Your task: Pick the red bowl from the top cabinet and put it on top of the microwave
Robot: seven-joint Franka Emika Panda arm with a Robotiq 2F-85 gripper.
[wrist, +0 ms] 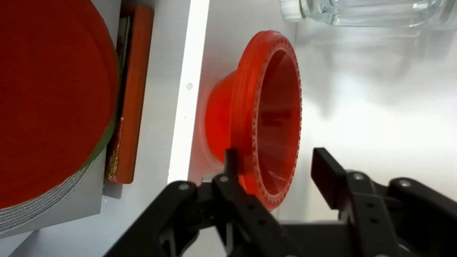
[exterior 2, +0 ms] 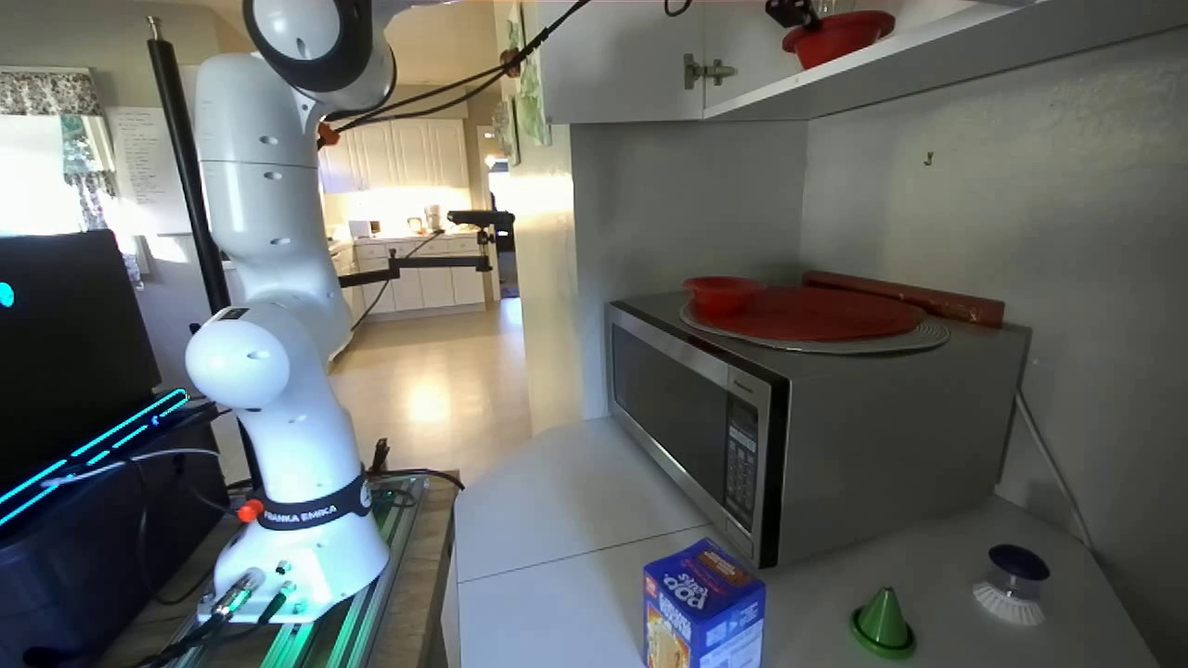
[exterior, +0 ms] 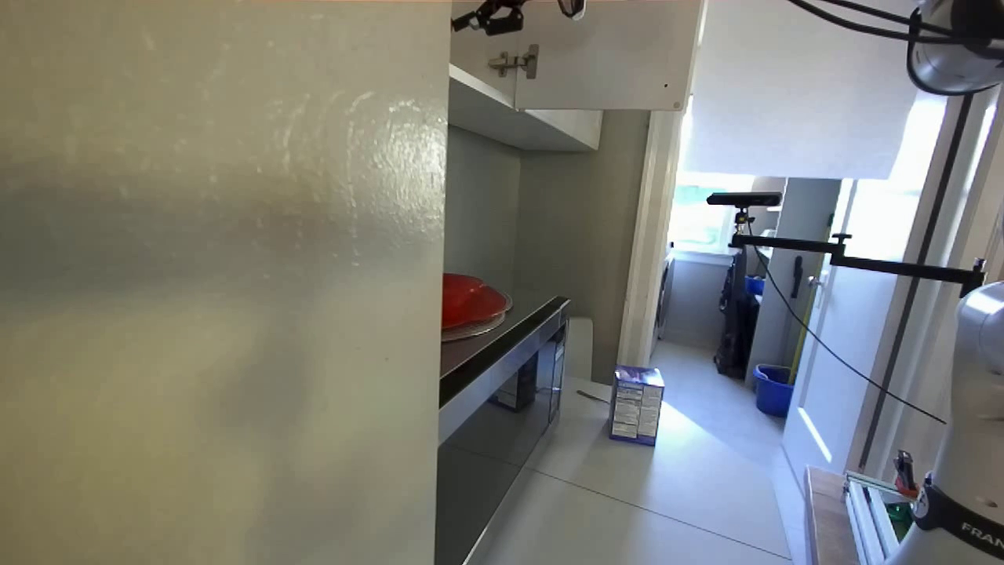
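Note:
The red bowl [wrist: 221, 110] sits upright on the shelf of the top cabinet [exterior 2: 937, 70], close to the shelf's front edge; in an exterior view it shows at the top edge [exterior 2: 840, 39]. My gripper [wrist: 275, 157] is open. In the wrist view one finger is beside the bowl's outer wall below the rim, the other is apart on the opening side. The gripper also shows partly in an exterior view [exterior: 490, 17]. I cannot tell whether a finger touches the bowl. The microwave [exterior 2: 910, 445] stands on the counter below; a wall hides part of it in an exterior view [exterior: 502, 455].
On the microwave lie a wide red disc [exterior 2: 835, 314] on a woven mat, another red bowl [exterior 2: 724, 295] and a long red box [exterior 2: 965, 308]. A clear bottle [wrist: 371, 12] is in the cabinet. The cabinet door [exterior: 608, 59] is open. A blue box [exterior 2: 705, 603] stands on the counter.

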